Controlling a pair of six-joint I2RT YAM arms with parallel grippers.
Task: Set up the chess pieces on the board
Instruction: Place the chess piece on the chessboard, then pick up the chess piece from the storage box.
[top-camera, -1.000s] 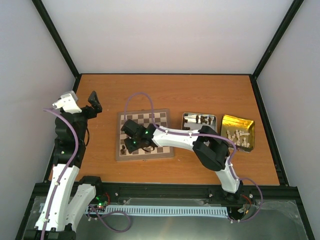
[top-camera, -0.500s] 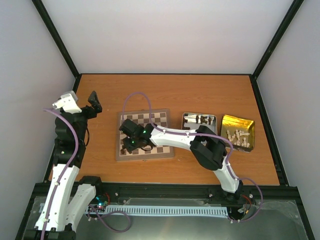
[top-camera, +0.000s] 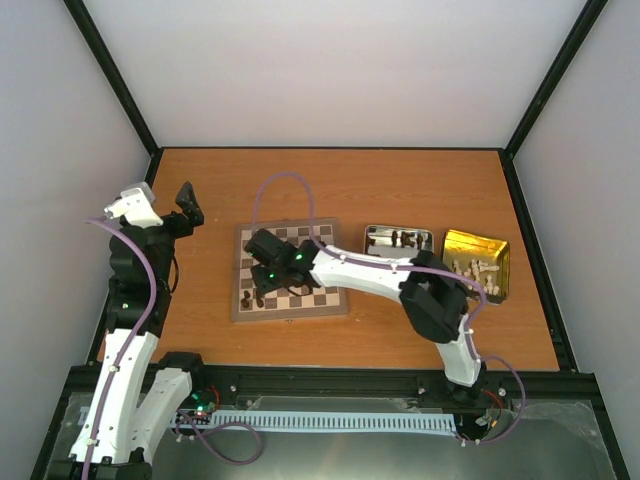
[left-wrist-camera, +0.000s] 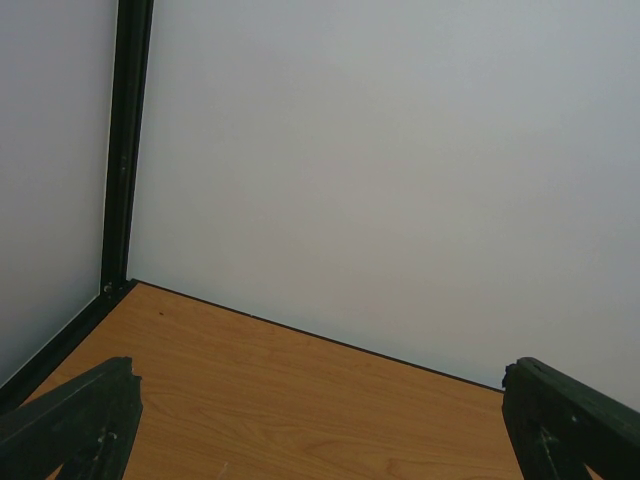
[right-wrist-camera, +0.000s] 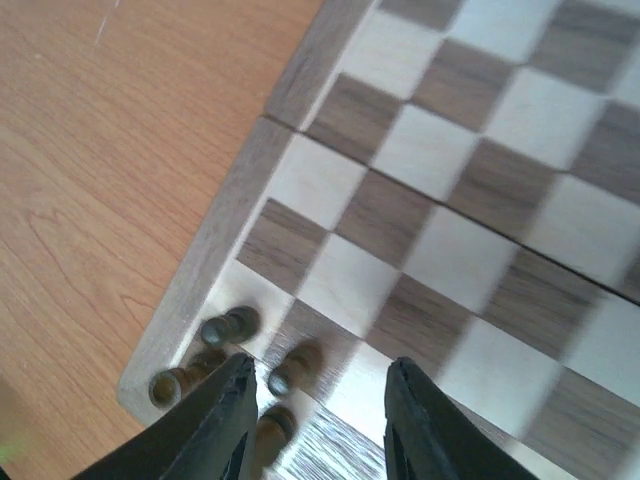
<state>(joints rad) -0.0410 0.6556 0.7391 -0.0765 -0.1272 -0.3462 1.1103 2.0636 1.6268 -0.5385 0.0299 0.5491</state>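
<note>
The chessboard (top-camera: 322, 238) lies at the table's middle; its corner fills the right wrist view (right-wrist-camera: 470, 200). Several dark brown chess pieces (right-wrist-camera: 225, 325) stand at its near left corner, seen in the top view (top-camera: 247, 298) too. My right gripper (top-camera: 262, 288) hovers over the board's left part; in its wrist view the gripper (right-wrist-camera: 318, 415) is open and empty, its fingers (right-wrist-camera: 225, 420) beside the pieces. More dark pieces lie in the silver tin (top-camera: 398, 239), cream ones in the gold tin (top-camera: 476, 265). My left gripper (top-camera: 188, 205) is raised at the far left, open and empty.
The two tins sit side by side right of the board. The black frame rail (left-wrist-camera: 122, 150) and white walls close in the table. The left wrist view shows bare wood (left-wrist-camera: 300, 400) and the back wall.
My right gripper has moved a little away from the near left corner toward the board's far side, leaving the dark pieces standing there. The left arm has not moved.
</note>
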